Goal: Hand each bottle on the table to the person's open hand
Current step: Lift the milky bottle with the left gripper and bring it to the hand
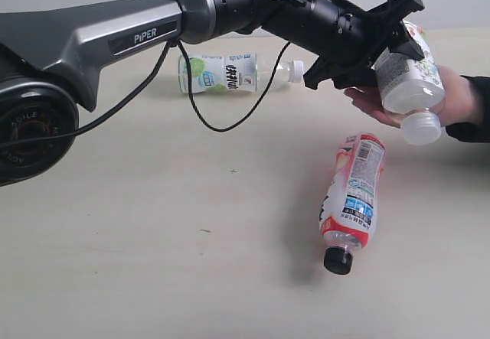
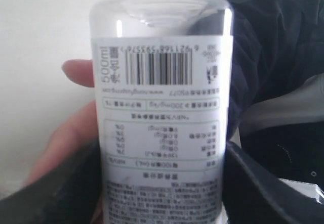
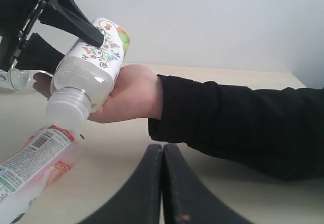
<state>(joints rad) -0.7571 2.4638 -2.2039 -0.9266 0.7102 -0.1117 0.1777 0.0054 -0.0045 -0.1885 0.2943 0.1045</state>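
Evidently at handover — found white-labelled bottle (image 1: 409,79) pinched in left gripper (image 1: 387,48) and resting against the person's open hand (image 1: 455,102).

Noted bottle tilted, white cap low and hanging past the palm edge, body lying on the palm; could not see fingers curled round it. Judged release the step in hand. Recommended parting the jaws slowly and only slightly, then drawing straight back along the arm's own line — no sideways sweep, lest the bottle roll off toward the table (image 1: 153,262). Saw right gripper (image 3: 162,155) pressed together and empty. Recorded two more lying flat on the table: red-pink bottle (image 1: 352,197), black-capped, just beside the hand; green-labelled bottle (image 1: 230,73) well apart, beyond the arm. Found no fourth in view.
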